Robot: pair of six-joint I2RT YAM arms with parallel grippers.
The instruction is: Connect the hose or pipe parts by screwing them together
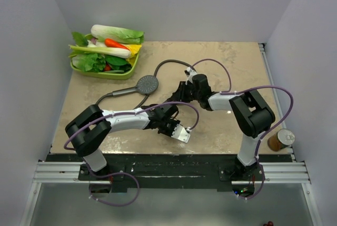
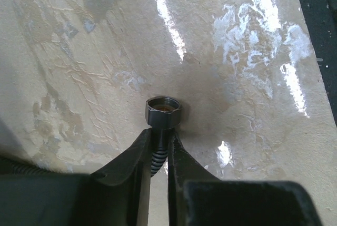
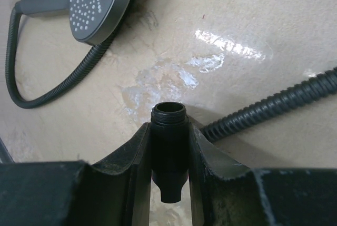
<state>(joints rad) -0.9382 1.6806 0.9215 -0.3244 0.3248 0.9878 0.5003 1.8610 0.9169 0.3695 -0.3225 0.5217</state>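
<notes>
Left wrist view has the left tool (image 2: 160,140) pinching the hose (image 2: 154,160) just under its nut (image 2: 165,111) close to the worktop's (image 1: 226,62) near edge, while the right tool (image 3: 169,129) clamps a threaded fitting (image 3: 169,149) mid-worktop, so aligning and screwing them together is not yet done.

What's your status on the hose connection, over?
Left fingers shut on hose behind its nut. Right fingers shut on threaded fitting. Parts not yet joined. Shower head lies aside, clear.
</notes>
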